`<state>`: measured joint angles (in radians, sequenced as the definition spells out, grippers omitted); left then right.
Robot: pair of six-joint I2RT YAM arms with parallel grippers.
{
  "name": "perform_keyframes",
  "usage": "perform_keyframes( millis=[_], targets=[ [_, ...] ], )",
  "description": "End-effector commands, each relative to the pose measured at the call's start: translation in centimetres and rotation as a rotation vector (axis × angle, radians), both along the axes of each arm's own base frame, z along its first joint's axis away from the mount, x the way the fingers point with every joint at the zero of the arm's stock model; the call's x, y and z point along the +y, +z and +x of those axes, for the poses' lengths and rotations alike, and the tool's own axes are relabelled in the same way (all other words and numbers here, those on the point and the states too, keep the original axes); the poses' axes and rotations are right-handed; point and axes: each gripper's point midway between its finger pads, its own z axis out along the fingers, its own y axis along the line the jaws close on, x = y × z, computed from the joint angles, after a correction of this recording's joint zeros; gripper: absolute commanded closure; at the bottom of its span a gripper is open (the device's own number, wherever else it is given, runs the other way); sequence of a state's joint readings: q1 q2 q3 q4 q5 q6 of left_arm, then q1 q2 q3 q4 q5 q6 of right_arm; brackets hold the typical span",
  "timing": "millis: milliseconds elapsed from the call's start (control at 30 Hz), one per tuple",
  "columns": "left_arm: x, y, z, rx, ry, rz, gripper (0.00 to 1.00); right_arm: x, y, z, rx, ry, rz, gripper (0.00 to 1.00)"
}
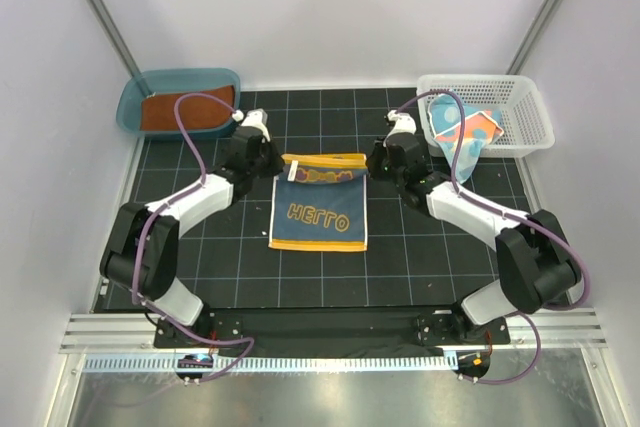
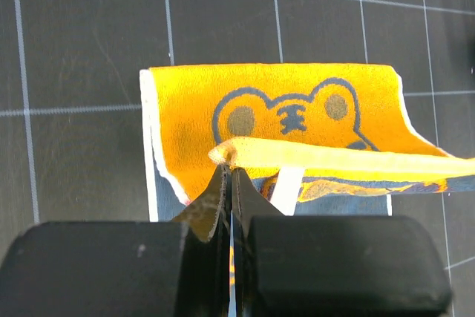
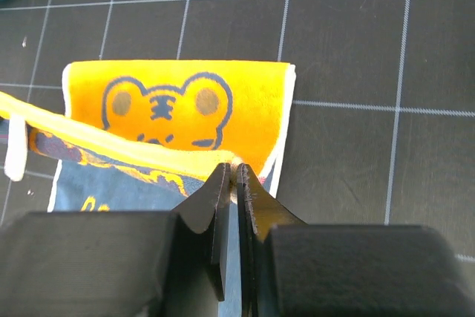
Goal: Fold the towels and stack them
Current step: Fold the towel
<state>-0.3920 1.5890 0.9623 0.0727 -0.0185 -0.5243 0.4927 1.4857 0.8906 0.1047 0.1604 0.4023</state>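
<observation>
Now, left end effector [image 2: 231, 174]: pinching one corner of the navy towel [image 1: 320, 215]
right end effector [image 3: 236, 176]: pinching the other corner

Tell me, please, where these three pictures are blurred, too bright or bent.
Top view: even soft light, faint shadows, the frame posts lean outward toward the corners, the metal plate at the bottom shines. Left wrist view: the left hand is dark and soft near the lens; the towel is sharp. Right wrist view: the same, the right hand soft, the mat lines crisp.
</observation>
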Motion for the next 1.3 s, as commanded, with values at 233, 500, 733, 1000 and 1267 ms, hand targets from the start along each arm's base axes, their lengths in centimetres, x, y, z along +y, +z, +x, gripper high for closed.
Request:
perform_keyframes(
  millis=[233,500,733,1000,1267],
  targets=[
    [0.7,2.6,-1.8,-0.071,0.047,0.014,1.00,1.1,2.7,-2.5,-0.085,-0.013,0.037,0.99],
    [0.1,2.0,-3.4,-0.056,0.032,0.034,1.00,1.2,2.4,-3.8,-0.082,-0.018,0.033,0.99],
    [0.7,1.7,-4.4,-0.050,0.042,0.035,1.00,1.5,2.0,-5.3,-0.080,-0.004,0.022,0.99],
    [1.0,2.0,-5.5,-0.056,0.038,0.032,1.00,1.7,2.2,-6.6,-0.089,-0.003,0.012,0.99],
    [0.9,1.1,-6.8,-0.037,0.019,0.041,1.00,1.2,1.4,-7.7,-0.079,-0.010,0.007,0.99]
  ],
)
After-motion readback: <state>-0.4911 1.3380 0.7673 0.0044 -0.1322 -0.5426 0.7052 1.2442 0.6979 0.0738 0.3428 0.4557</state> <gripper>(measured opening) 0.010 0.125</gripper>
